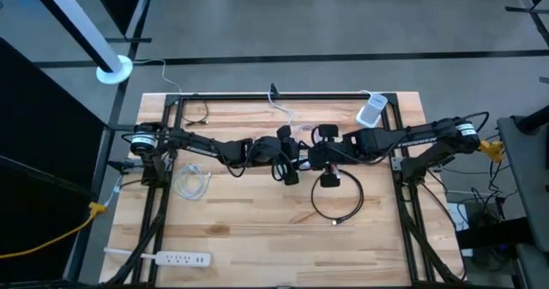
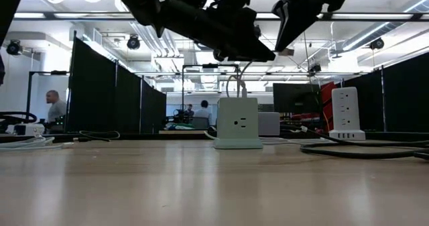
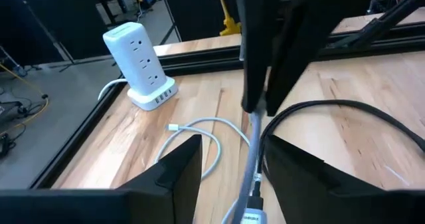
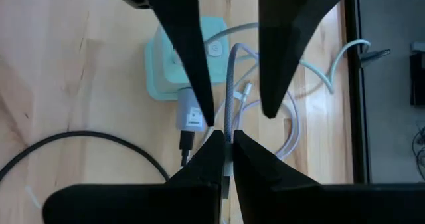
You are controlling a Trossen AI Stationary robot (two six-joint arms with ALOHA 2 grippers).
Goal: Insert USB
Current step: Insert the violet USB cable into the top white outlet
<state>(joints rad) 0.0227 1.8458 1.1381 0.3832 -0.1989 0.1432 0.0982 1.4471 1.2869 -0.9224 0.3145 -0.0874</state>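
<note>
The right pincer (image 4: 226,159) is closed on the grey cable (image 4: 230,84), holding its plug (image 4: 191,117) above the pale green charger (image 4: 166,71). The left pincer (image 3: 229,161) stands open around the cable. Next: line up plug and port.

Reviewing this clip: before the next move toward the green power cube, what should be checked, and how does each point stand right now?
1. Right gripper shut on the braided cable: ok.
2. Left gripper around the same cable: fingers straddle it with a gap on both sides, so no firm grip; not ok.
3. USB plug free of the green power cube: it hangs above the cube, not inserted; ok.
4. Plug lined up with a USB port: cannot tell.
5. Black cable loop out of the path: it lies on the table near the cube; cannot tell.
</note>
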